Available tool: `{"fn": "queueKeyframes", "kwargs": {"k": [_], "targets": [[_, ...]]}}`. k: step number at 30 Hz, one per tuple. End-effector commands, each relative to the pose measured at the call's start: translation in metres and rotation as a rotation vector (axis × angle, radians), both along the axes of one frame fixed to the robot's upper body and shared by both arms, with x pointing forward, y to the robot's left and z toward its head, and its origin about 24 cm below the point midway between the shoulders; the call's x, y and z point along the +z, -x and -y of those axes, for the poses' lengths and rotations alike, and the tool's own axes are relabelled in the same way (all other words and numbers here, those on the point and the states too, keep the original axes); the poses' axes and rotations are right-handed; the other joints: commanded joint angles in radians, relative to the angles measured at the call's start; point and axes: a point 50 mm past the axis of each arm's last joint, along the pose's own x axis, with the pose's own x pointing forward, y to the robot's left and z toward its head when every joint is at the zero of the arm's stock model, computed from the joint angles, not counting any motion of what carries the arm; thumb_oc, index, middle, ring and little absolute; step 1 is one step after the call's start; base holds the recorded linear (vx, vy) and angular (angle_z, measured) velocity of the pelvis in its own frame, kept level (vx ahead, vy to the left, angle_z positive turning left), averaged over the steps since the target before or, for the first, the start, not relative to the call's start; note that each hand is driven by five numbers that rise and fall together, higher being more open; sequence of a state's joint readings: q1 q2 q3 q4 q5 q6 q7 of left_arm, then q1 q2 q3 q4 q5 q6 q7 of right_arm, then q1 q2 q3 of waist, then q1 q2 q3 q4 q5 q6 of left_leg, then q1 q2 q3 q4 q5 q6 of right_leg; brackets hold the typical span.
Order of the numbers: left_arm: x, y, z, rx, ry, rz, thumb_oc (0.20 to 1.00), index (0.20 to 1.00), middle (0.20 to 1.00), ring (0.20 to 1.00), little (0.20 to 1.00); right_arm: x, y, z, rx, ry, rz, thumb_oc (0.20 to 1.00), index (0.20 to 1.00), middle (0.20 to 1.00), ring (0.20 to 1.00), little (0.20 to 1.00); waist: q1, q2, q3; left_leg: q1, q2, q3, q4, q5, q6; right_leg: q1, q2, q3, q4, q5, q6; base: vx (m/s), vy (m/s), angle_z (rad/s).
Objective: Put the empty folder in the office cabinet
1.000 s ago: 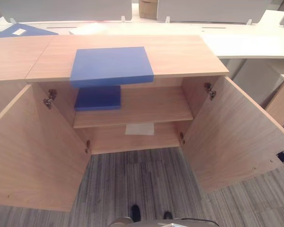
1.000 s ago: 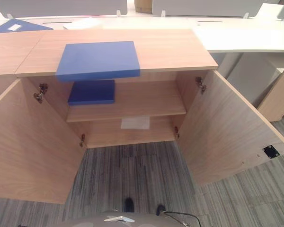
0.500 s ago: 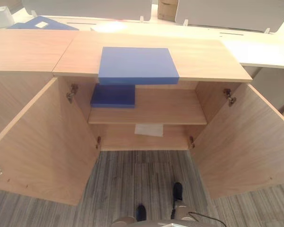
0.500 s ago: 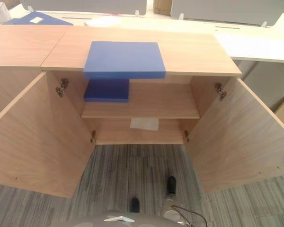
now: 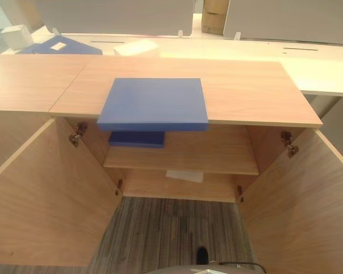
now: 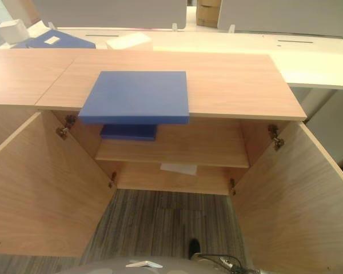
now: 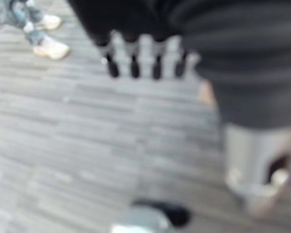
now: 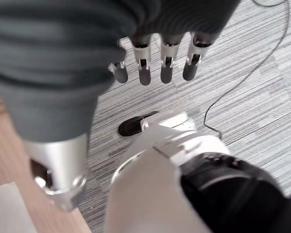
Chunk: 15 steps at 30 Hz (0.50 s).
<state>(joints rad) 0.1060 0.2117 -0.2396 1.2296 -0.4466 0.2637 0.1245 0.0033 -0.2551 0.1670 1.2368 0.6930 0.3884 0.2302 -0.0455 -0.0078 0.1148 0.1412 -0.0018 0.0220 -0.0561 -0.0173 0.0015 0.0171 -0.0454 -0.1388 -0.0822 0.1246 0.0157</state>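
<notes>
The blue folder [image 5: 154,104] lies flat on top of the open cabinet [image 5: 246,91], overhanging its front edge. Left hand [image 7: 140,58] and right hand [image 8: 155,63] hang over the floor [image 8: 262,111], well apart from it, fingers straight and empty.

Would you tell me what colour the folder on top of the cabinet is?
The folder is plain blue, clearest in the right eye view.

Matt blue folder [image 5: 154,103] on a smooth wood-grain cabinet [image 5: 246,91] (streaked grey carpet [image 5: 171,228] below)

Open cabinet [image 5: 263,97], folders on and inside

One folder [image 5: 154,104] lies on the top, overhanging its front edge; a second folder [image 5: 137,138] sits on the shelf [image 5: 211,157] below; paper [image 5: 184,176] lies on the bottom.
</notes>
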Motion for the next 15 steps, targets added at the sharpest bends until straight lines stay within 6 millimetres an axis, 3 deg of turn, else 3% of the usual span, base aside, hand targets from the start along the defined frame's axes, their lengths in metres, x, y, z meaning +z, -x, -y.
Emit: {"fn": "queueKeyframes", "kwargs": {"k": [1, 8, 12, 15], "targets": [[0.005, -0.015, -0.021, -0.039, -0.071, 0.057, 1.0, 1.0, 1.0, 1.0, 1.0, -0.001, 0.005, -0.004, 0.004, -0.01, -0.024, 1.0, 1.0, 1.0, 1.0, 1.0, -0.01, -0.036, 0.047, 0.03, -0.027, -0.011, -0.031, -0.079, 0.021, -0.102, -0.055, 0.05, -0.005, 0.053, 0.139, 0.01, -0.012, -0.24], [0.013, -0.062, -0.016, -0.057, -0.052, 0.263, 1.0, 1.0, 1.0, 1.0, 1.0, 0.001, -0.001, -0.006, 0.003, -0.017, -0.007, 1.0, 1.0, 1.0, 1.0, 1.0, -0.028, -0.028, 0.066, 0.019, -0.023, 0.008, -0.031, -0.074, 0.02, -0.136, -0.064, 0.044, 0.013, 0.064, 0.149, -0.01, 0.002, -0.03], [0.015, -0.068, -0.016, -0.071, -0.05, 0.313, 1.0, 1.0, 1.0, 1.0, 1.0, 0.0, 0.007, -0.008, -0.007, -0.031, -0.037, 1.0, 1.0, 1.0, 1.0, 1.0, -0.034, -0.026, 0.062, 0.04, -0.01, 0.03, -0.031, -0.08, 0.014, -0.136, -0.069, 0.026, 0.025, 0.06, 0.15, 0.02, -0.047, 0.03], [0.015, -0.07, -0.016, -0.04, -0.053, 0.331, 1.0, 1.0, 1.0, 1.0, 1.0, -0.001, 0.016, -0.008, 0.0, -0.031, -0.082, 1.0, 1.0, 1.0, 1.0, 1.0, -0.035, -0.022, 0.043, 0.07, 0.003, 0.034, -0.031, -0.088, 0.001, -0.109, -0.058, 0.02, 0.016, 0.043, 0.133, 0.07, -0.102, 0.01]]}}
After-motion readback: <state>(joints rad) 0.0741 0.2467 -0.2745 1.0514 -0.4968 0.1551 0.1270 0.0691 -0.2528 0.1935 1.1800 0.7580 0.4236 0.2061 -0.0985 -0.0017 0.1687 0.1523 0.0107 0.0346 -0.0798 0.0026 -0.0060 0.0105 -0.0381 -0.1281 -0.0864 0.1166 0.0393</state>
